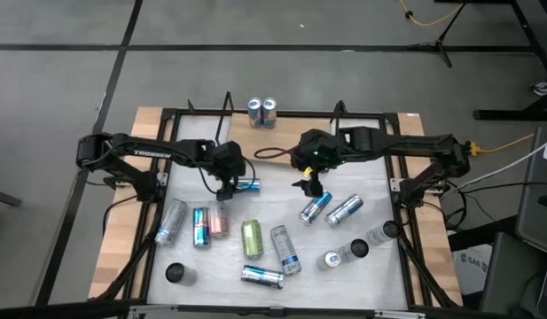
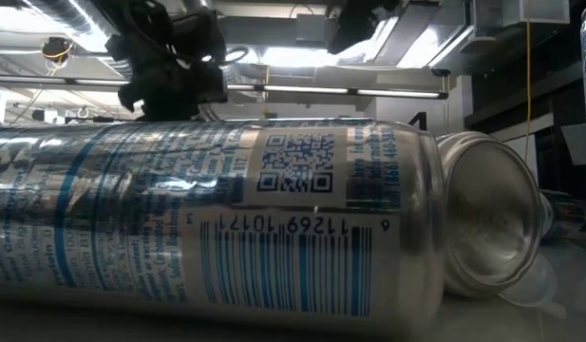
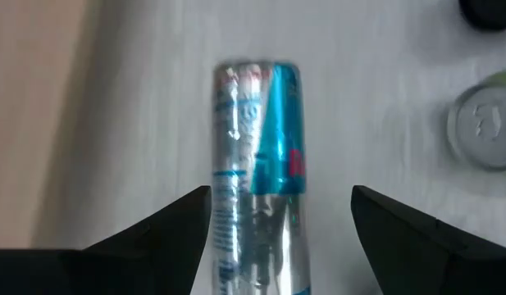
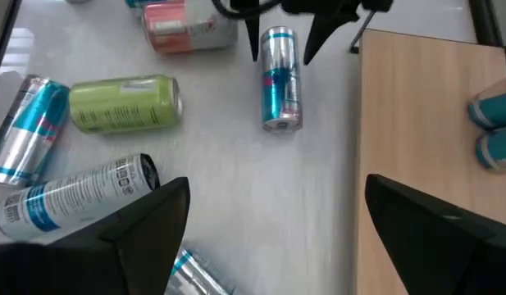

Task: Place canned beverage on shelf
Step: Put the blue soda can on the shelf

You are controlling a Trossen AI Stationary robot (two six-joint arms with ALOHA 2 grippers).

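**Mia:** Where is the can the robot wants?

**Ben:** The blue and silver can (image 3: 257, 176) lies flat on the white table (image 3: 376, 123), right between the spread-out fingers of the left gripper (image 3: 281, 215). The fingers sit on each side of it, but do not squeeze it yet.

**Mia:** So which step is this?

**Ben:** I think it is the grab. Next the jaws need to close on the can's sides, lift it, and stand it on the shelf (image 1: 291, 142). Two cans (image 1: 262, 111) already stand there.

**Mia:** And the other arm?

**Ben:** The right gripper (image 1: 310, 184) hangs nearby with its jaws wide apart and nothing between them. In front of it lie a green can (image 4: 125, 104) and a pink can (image 4: 187, 27).

**Mia:** Can you read anything?

**Ben:** The left arm (image 1: 149, 152) says TROSSEN. Close to the low camera a big can (image 2: 207, 223) shows a square code and a barcode with 11269 10171. The can's own name is too blurry to read.
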